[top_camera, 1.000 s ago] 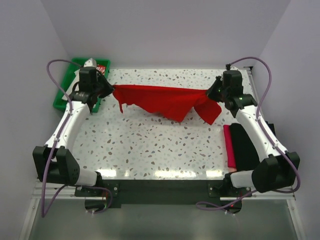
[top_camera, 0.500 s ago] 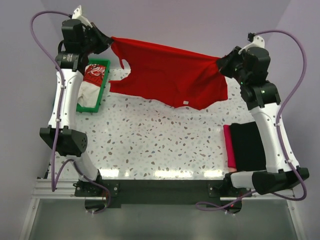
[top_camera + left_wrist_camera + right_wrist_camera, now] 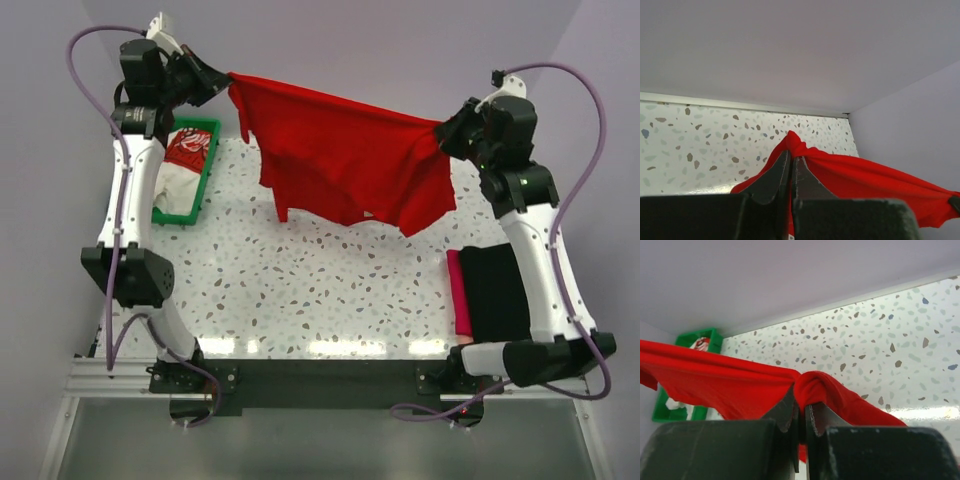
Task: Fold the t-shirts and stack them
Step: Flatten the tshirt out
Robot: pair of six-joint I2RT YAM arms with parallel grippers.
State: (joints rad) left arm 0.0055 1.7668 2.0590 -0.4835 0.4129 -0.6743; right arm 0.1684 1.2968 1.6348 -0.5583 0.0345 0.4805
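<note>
The plain red t-shirt (image 3: pixel 340 160) hangs stretched in the air between both grippers, above the far half of the table. My left gripper (image 3: pixel 222 77) is shut on its left corner (image 3: pixel 796 145). My right gripper (image 3: pixel 440 128) is shut on its right corner (image 3: pixel 812 385). The cloth sags and hangs down in the middle. The white t-shirt with a red print (image 3: pixel 182 165) lies in the green tray (image 3: pixel 208 160) at the far left. The folded black t-shirt (image 3: pixel 495 290) lies on the folded magenta one (image 3: pixel 460 295) at the right edge.
The speckled table (image 3: pixel 300 290) spreads under the hanging shirt. White walls close in the back and both sides. The green tray also shows in the right wrist view (image 3: pixel 662 405).
Both arms rose, lifting the red shirt higher into the air. In the last half second the cloth swung and bunched toward the middle, hanging lower.
</note>
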